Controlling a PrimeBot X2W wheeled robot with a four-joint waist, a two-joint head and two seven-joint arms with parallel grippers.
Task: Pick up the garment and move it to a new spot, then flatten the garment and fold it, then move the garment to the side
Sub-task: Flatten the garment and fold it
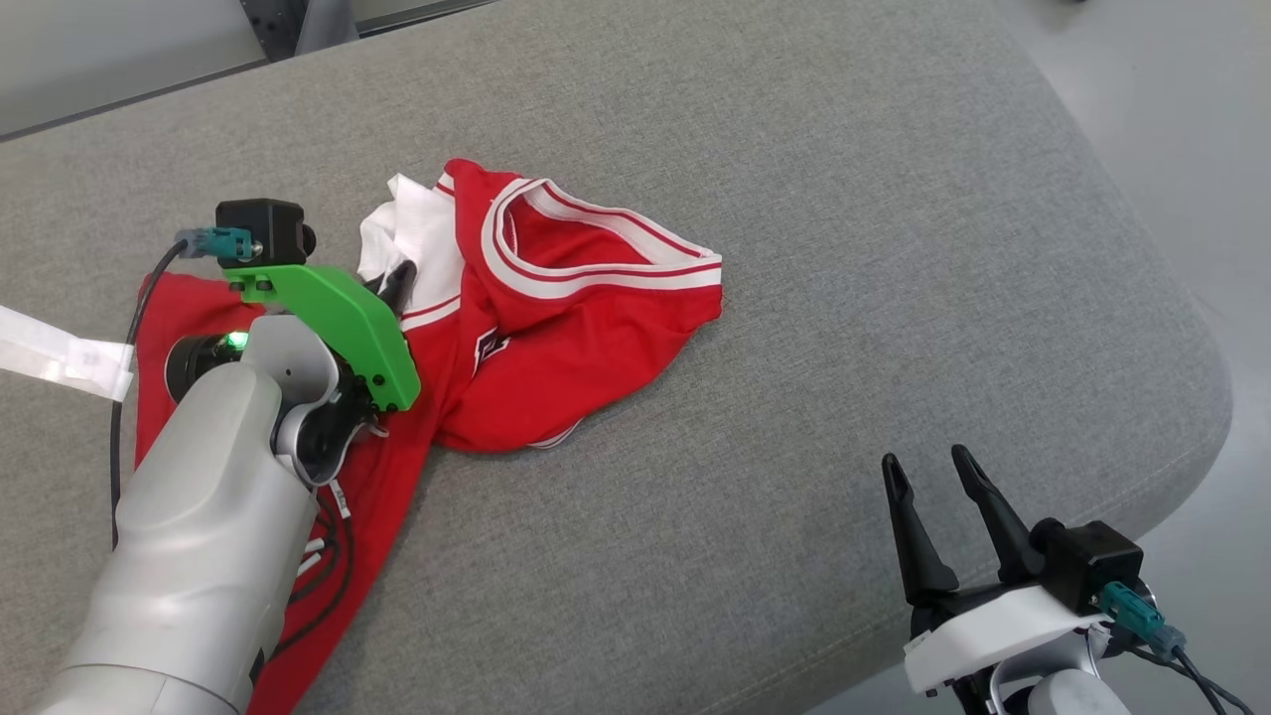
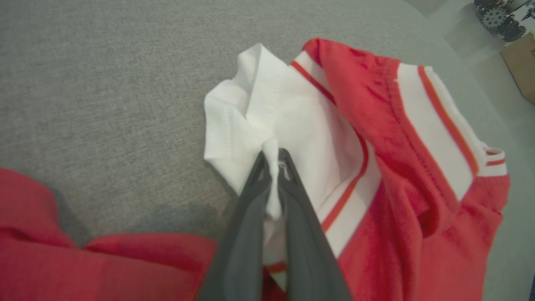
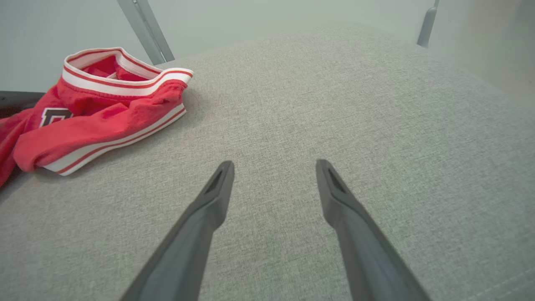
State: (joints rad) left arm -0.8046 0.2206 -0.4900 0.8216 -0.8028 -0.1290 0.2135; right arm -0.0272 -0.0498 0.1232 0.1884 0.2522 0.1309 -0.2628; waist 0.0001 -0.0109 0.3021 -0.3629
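Closest to the left wrist camera, the left gripper (image 2: 273, 161) is pressing its two dark fingers together and clamping a thin ridge of white cloth between the tips. The pinched ridge is rising out of a white panel (image 2: 259, 113) of the garment (image 2: 418, 200), a red jersey with white and red striped trim. The jersey is lying crumpled on a grey fabric cushion (image 1: 794, 149).

Just beyond and to the right of the fingertips, the red body is bunching up, and the striped collar (image 1: 596, 248) is sitting open on top. Behind the gripper, more red cloth is trailing back under the pale left forearm (image 1: 199, 516). Seen from the head, the garment's long axis is therefore running from the near left up toward the far right, with the gripper holding it near the middle of the far edge.

The left arm is the nearer one by far. The right gripper (image 1: 925, 457) is hovering well apart to the right, fingers spread and holding nothing, above bare cushion near its front edge. A lift from this single small pinch will probably drag the long tail along, and the thin fold could slip.

Past the cushion's far corner, what looks like a cardboard box (image 2: 522, 67) is standing on the floor, its contents hidden.
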